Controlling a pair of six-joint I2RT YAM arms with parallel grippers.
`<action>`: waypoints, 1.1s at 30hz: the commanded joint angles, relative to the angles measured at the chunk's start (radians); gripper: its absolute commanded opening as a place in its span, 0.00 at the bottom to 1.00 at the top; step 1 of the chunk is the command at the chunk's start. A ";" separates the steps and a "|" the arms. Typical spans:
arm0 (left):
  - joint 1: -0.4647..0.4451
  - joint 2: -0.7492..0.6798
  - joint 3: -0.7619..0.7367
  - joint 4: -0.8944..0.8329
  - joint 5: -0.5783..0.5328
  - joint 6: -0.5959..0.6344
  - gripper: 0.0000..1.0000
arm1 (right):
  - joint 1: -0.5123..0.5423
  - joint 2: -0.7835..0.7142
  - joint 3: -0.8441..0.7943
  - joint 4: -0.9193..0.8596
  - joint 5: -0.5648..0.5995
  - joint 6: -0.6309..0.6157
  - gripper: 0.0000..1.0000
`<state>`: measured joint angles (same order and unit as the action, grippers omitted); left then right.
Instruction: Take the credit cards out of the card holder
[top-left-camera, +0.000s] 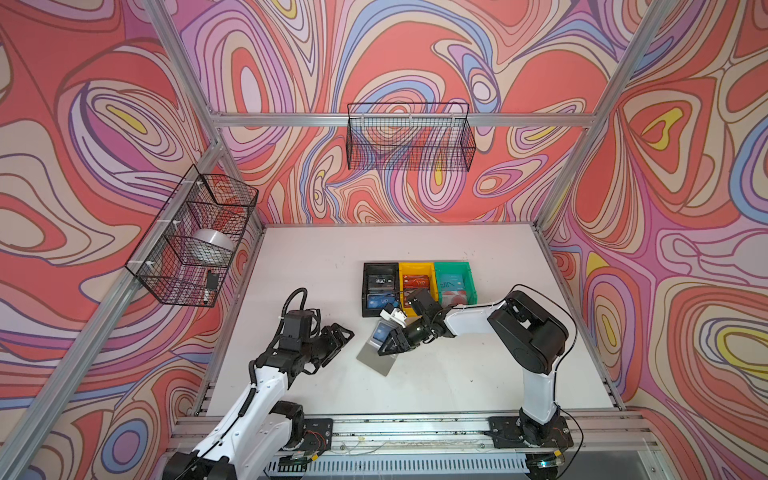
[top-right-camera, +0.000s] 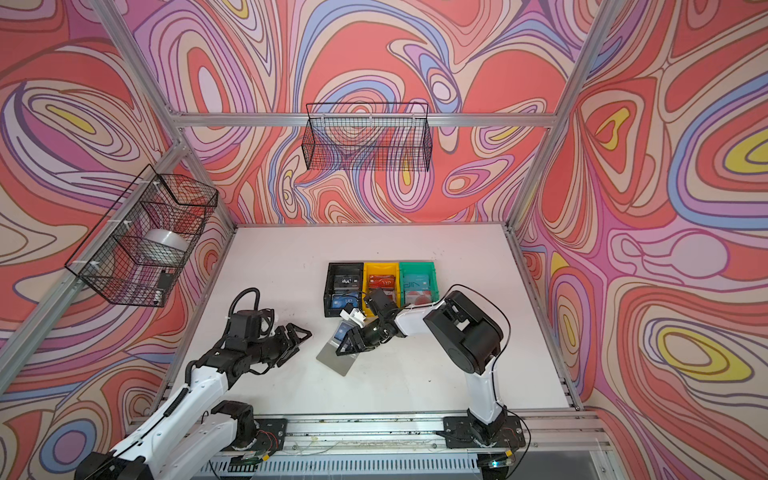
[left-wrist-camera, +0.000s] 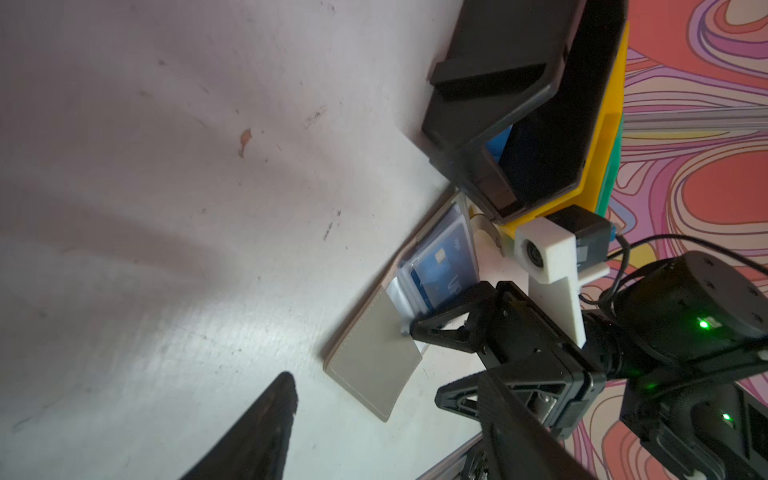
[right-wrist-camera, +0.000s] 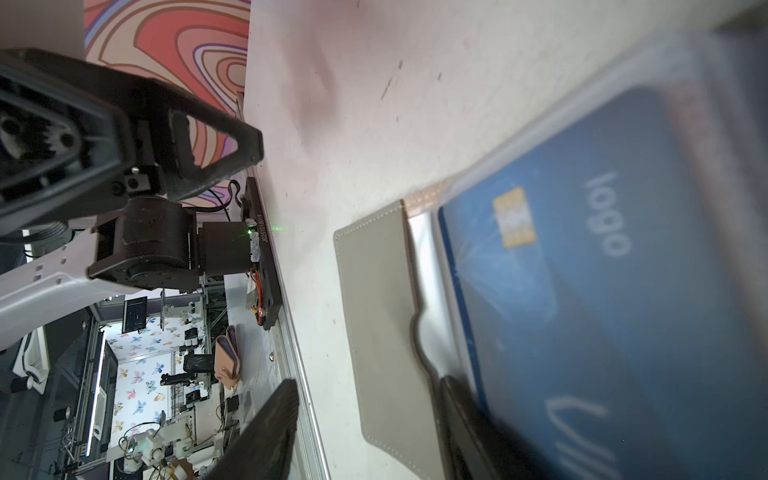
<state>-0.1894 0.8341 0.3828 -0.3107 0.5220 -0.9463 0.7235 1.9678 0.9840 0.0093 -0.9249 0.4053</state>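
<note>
The grey card holder (top-left-camera: 374, 360) (top-right-camera: 334, 362) lies open on the white table, in front of the bins. A blue credit card (top-left-camera: 380, 332) (left-wrist-camera: 440, 270) (right-wrist-camera: 582, 270) sits in its clear sleeve, which is lifted off the grey flap (right-wrist-camera: 374, 311). My right gripper (top-left-camera: 384, 343) (right-wrist-camera: 370, 432) is open right at the holder. One of its fingers (left-wrist-camera: 419, 328) touches the sleeve's edge beside the blue card, and the other hangs over the table past the flap. My left gripper (top-left-camera: 338, 347) (left-wrist-camera: 390, 436) stands open and holds nothing, a short way left of the holder.
Black (top-left-camera: 365, 286), yellow (top-left-camera: 401, 286) and green (top-left-camera: 471, 282) bins stand in a row behind the holder, with cards lying in them. Wire baskets hang on the back wall (top-left-camera: 409, 137) and the left wall (top-left-camera: 191, 237). An aluminium rail runs along the table's front edge.
</note>
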 joint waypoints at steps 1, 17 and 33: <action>-0.022 -0.050 -0.032 0.021 0.010 -0.061 0.72 | 0.006 0.042 0.005 -0.036 0.069 -0.009 0.57; -0.112 0.094 -0.086 0.197 0.006 -0.119 0.73 | 0.006 0.063 0.048 -0.055 0.120 0.018 0.57; -0.181 0.238 -0.104 0.265 -0.043 -0.144 0.72 | 0.005 0.059 0.073 -0.096 0.125 0.004 0.57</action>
<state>-0.3622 1.0443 0.2955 -0.0814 0.4965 -1.0698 0.7300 1.9926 1.0496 -0.0433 -0.8867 0.4259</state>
